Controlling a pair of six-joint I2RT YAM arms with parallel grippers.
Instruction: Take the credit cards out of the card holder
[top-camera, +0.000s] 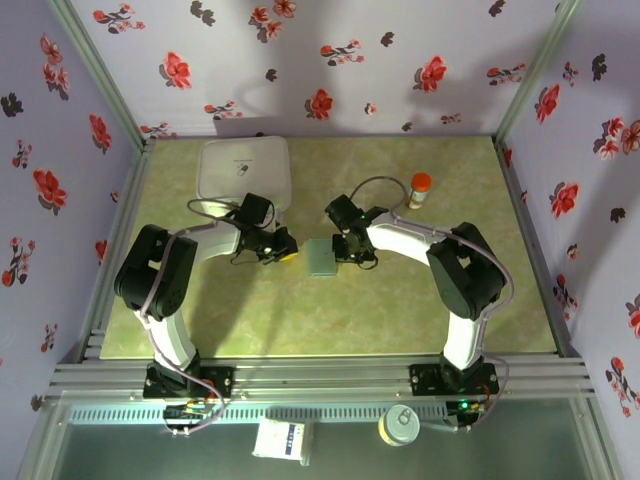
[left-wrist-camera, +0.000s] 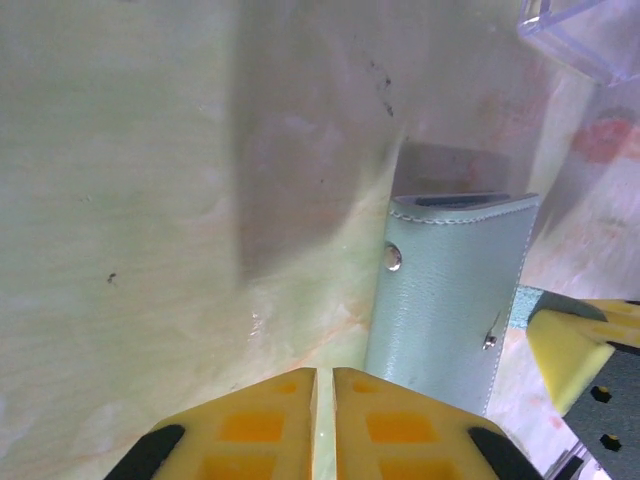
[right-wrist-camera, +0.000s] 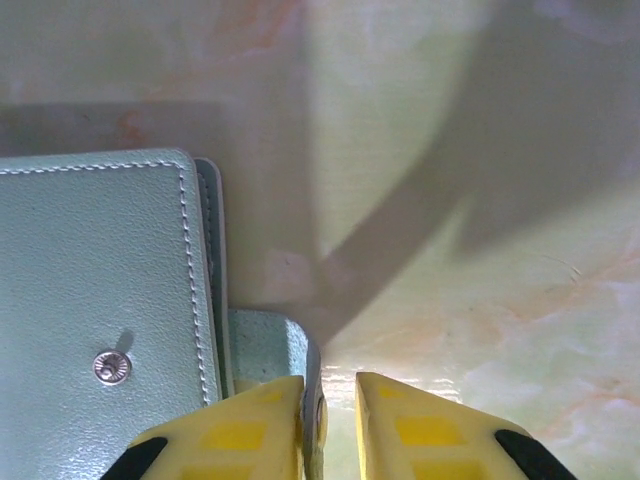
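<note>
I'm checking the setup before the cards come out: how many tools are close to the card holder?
2. The left tool sits just left of the card holder; the right tool is at its right edge, by the flap.

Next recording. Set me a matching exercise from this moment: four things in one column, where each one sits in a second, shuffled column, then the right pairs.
Things
1. card holder
2. white box
3. orange-capped bottle
4. round tin

Places
A. far end of the table, right side
B. off the table, near the right arm's base
C. middle of the table
D. far end of the table, left side

Pairs: 1-C; 2-D; 3-A; 4-B
</note>
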